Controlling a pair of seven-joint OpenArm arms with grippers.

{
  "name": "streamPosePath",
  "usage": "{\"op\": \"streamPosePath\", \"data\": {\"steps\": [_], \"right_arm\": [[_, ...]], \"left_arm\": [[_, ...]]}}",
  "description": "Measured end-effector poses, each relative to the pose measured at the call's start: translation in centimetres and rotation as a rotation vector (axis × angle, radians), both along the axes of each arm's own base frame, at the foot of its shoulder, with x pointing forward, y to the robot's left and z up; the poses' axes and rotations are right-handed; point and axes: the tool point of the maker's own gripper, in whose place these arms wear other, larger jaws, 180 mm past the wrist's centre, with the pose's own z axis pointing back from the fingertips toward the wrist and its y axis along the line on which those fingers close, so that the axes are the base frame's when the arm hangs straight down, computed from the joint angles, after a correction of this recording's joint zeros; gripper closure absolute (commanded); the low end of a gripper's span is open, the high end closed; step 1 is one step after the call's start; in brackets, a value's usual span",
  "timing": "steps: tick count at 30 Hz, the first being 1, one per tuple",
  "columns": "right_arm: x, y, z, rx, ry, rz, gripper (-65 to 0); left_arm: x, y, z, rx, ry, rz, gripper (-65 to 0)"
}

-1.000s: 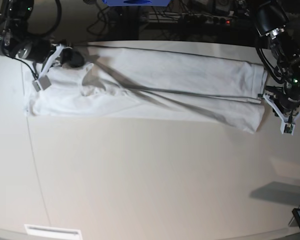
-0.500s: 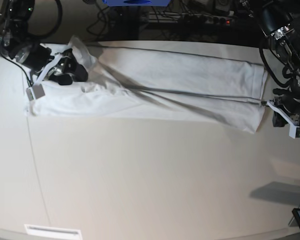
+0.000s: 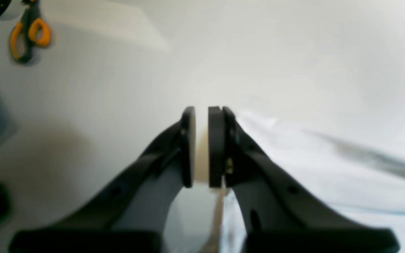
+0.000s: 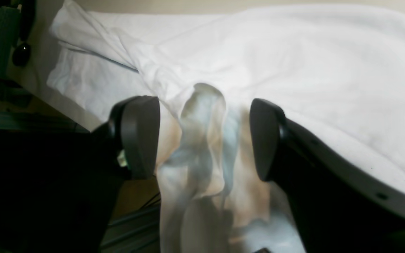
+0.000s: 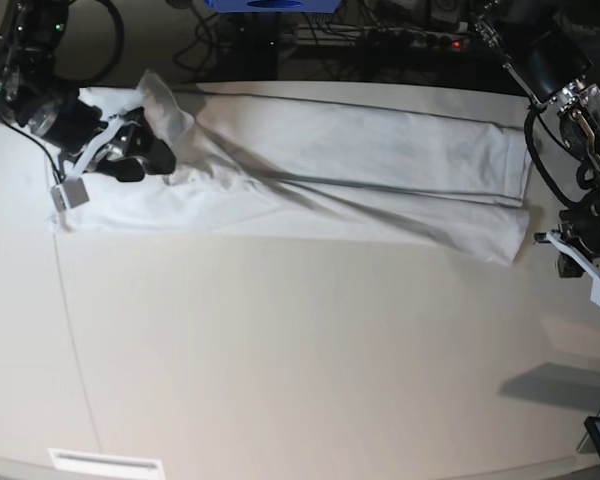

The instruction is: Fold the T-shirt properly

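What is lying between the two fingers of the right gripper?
In the right wrist view, a raised bunch of the T-shirt stands between the open fingers of the right gripper; neither pad presses it.

The right gripper (image 4: 204,137) had its jaws spread wide, and a raised fold of cloth stood between them without being pinched. Its arm reached in low from the far left corner of the base view. The left gripper (image 3: 201,146) had its jaws almost together with nothing between them, and it hung at the right side, pointing downward.
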Motion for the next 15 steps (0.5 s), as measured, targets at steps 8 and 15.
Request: {"op": "streamPosePath", "data": {"steps": [8,15], "right_arm": [[0.3,1.3,5.6,0.207,-0.155,0.109,-14.9],[-1.8,2.8,4.7,0.261,-0.076,0.149,-1.7]], "left_arm": [[-0.3,-1.8,-2.6,0.145,0.075,-0.104,-5.9],[-1.7,-2.3,-4.5,0.141,0.091,-0.132,-5.9]]}}
